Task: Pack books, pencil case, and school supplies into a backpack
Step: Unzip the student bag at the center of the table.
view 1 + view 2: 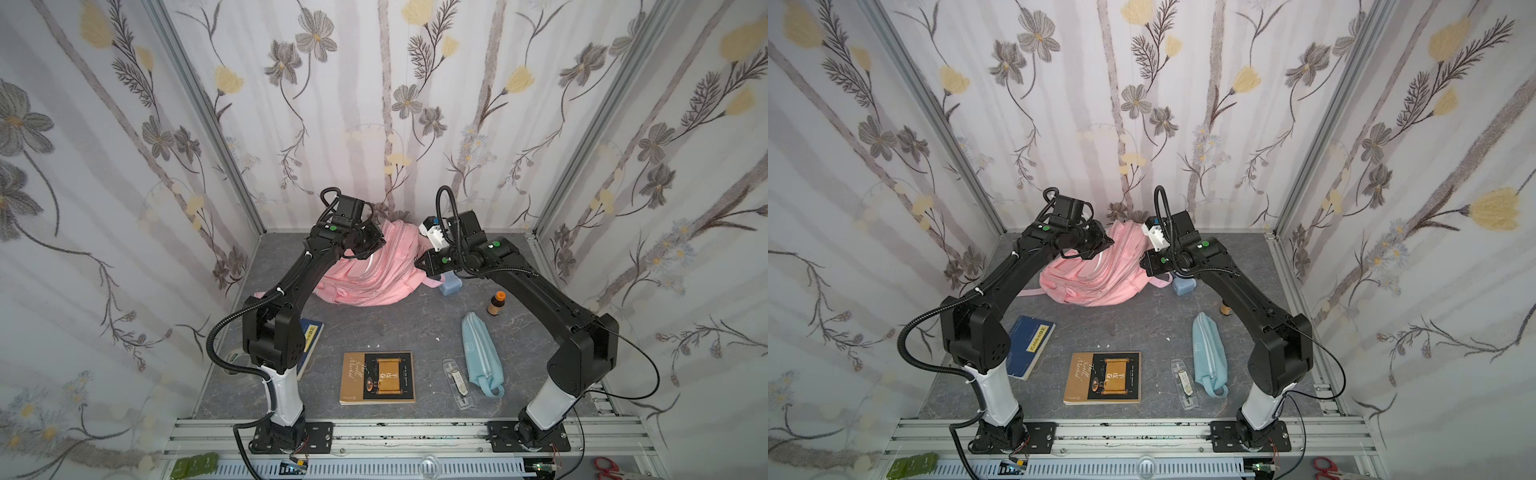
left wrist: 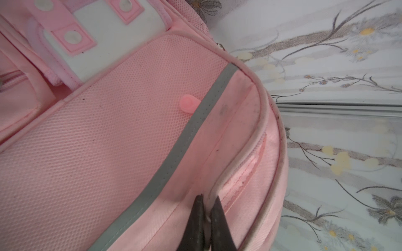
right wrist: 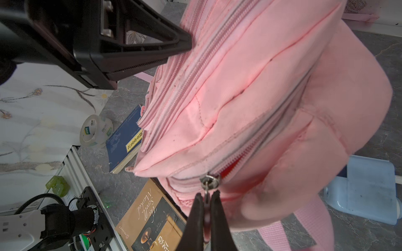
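Note:
The pink backpack (image 1: 365,270) lies at the back of the table. My left gripper (image 2: 207,200) is shut on its pink piped edge beside a zip. My right gripper (image 3: 206,195) is shut on the metal zip pull (image 3: 209,181) of the main compartment. Near the front lie the brown-gold book (image 1: 378,377), the clear plastic case (image 1: 457,384) and the light-blue pencil case (image 1: 481,353). The dark blue book (image 1: 1030,347) is partly hidden by my left arm, with the tape roll (image 3: 95,130) beside it. The pale-blue gadget (image 1: 451,284) sits right of the backpack.
A small brown bottle (image 1: 496,303) with an orange cap stands under my right arm. Floral walls close in the table on three sides. An aluminium rail (image 1: 395,432) runs along the front, with red scissors (image 1: 606,469) beyond it.

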You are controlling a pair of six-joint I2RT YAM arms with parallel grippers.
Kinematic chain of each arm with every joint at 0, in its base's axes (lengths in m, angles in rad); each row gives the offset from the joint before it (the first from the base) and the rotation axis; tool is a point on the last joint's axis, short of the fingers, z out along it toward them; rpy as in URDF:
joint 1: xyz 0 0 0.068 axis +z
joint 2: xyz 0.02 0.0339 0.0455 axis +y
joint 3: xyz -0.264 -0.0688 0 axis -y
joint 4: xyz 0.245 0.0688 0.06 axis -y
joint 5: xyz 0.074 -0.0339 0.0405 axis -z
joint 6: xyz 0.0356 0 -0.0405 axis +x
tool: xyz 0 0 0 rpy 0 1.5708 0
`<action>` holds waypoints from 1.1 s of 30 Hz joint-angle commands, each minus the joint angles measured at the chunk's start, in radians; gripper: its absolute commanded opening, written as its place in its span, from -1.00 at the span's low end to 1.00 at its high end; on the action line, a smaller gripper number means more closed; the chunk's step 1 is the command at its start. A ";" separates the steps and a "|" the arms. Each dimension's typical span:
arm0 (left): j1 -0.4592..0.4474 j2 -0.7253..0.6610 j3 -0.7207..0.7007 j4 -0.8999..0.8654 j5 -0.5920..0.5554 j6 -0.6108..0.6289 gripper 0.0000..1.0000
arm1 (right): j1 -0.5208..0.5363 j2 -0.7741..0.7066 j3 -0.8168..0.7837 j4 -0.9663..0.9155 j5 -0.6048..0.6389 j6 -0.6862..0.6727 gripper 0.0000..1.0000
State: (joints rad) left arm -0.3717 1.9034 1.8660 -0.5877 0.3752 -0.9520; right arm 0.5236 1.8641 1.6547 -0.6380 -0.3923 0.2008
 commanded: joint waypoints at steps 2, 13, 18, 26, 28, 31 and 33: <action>-0.014 0.029 0.065 0.109 -0.043 -0.103 -1.00 | 0.027 0.003 0.029 0.025 -0.055 0.034 -1.00; -0.030 0.021 0.063 0.214 -0.142 -0.278 -1.00 | 0.161 0.072 0.039 0.139 0.052 0.106 -1.00; -0.029 0.044 0.134 0.219 -0.235 -0.329 -1.00 | 0.199 0.047 -0.037 0.271 0.110 0.170 -1.00; -0.032 0.124 0.337 0.126 -0.363 -0.413 -1.00 | 0.231 0.013 -0.134 0.428 0.177 0.193 -1.00; -0.033 0.129 0.356 0.120 -0.377 -0.439 -1.00 | 0.238 0.020 -0.158 0.464 0.180 0.199 -1.00; -0.035 0.126 0.369 0.107 -0.403 -0.478 -1.00 | 0.253 0.032 -0.193 0.522 0.202 0.212 -1.00; -0.037 0.123 0.377 0.100 -0.429 -0.497 -1.00 | 0.268 0.038 -0.216 0.567 0.220 0.213 -1.00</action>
State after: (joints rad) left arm -0.4057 2.0335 2.2181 -0.5915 0.0139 -1.3708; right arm 0.7750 1.8912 1.4605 -0.1970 -0.1791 0.3939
